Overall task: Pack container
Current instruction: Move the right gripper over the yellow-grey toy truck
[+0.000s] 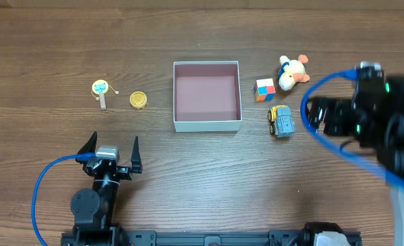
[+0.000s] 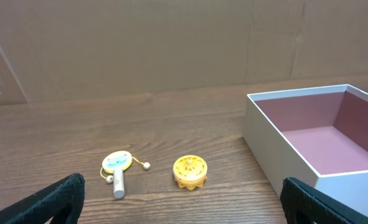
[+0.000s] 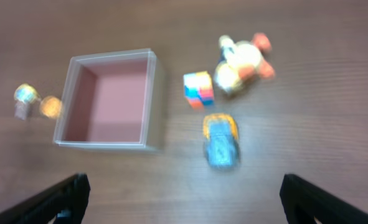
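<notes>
Left pincer [image 1: 113, 145] and right pincer [image 1: 311, 113] spread, empty; truck [image 1: 280, 121], cube [image 1: 264, 89], plush [image 1: 292, 72] bunch right of box [image 1: 206, 125], so grabbing one risks nudging a neighbour.

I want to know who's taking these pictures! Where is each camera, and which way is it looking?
Overhead: above the table, facing straight down at the container; the left hand and right hand show.
Left wrist: rides low behind the left hand, facing across the table at the rattle and yellow toy; its fingers show.
Right wrist: rides high behind the right hand, facing down at the cube, truck and plush; its fingers show.
Both wrist views share the container.
</notes>
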Motion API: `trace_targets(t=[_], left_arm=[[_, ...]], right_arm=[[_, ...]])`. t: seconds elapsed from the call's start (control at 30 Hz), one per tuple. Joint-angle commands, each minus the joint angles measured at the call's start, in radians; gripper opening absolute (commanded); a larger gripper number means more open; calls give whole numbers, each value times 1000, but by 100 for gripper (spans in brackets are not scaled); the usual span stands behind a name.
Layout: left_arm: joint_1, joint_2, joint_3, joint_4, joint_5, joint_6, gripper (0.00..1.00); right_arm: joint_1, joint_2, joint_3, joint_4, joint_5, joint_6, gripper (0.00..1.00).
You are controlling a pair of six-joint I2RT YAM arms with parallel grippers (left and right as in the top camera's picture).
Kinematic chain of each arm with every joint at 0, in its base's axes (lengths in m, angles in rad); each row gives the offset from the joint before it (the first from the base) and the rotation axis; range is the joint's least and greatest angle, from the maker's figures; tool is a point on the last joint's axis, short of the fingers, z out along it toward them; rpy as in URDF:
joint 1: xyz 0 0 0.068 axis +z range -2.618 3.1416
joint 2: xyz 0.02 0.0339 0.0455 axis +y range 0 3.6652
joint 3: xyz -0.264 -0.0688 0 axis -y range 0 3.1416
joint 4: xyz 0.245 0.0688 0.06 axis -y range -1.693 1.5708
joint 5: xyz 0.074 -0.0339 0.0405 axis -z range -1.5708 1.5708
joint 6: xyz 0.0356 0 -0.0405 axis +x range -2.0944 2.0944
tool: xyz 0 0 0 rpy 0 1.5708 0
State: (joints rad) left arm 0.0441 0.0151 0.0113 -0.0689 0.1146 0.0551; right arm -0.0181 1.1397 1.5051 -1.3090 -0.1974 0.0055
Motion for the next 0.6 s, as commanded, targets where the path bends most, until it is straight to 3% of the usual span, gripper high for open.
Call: trace_targets(t=[0.0, 0.17, 0.57], left_arm=[[8, -9, -6, 1, -11, -10, 100], [8, -9, -6, 1, -11, -10, 100], [8, -9, -6, 1, -11, -10, 100]], right_arm=[[2, 200, 145, -134, 150, -14, 100], [6, 384, 148, -138, 53, -7, 100], [122, 660, 144, -146, 178, -3, 100]])
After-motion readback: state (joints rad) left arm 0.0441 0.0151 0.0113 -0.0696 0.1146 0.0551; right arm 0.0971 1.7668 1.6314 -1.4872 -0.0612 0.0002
